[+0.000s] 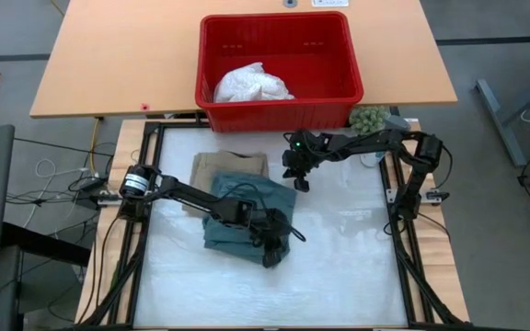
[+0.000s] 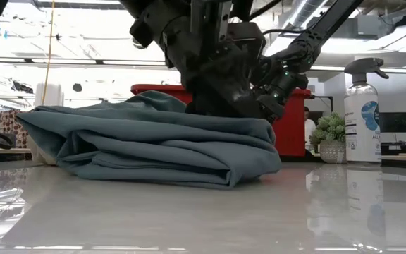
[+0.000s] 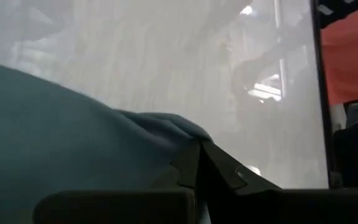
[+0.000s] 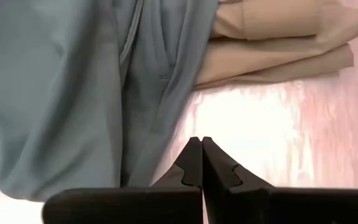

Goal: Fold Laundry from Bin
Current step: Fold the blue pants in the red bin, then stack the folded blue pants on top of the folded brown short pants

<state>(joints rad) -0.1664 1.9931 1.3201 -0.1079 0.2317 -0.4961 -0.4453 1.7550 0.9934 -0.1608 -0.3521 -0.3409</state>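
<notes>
On the white bench (image 1: 339, 276), in front of the red bin (image 1: 280, 101), lies a folded teal-green garment (image 1: 237, 207) partly overlapping a folded beige-khaki garment (image 1: 230, 165) that sits closer to the bin. The left hand (image 1: 272, 257), fingers together, rests at the teal garment's edge farthest from the bin. A white garment (image 1: 251, 85) sits inside the bin. The right hand (image 1: 299, 182), fingers together and holding nothing, hovers just right of the teal garment. The writing "ALL" is readable on the spray bottle.

Wooden table (image 1: 109, 55) on grey floor (image 1: 504, 230); spray bottle (image 2: 364, 116), small plant (image 2: 328, 134), bright ceiling lights
</notes>
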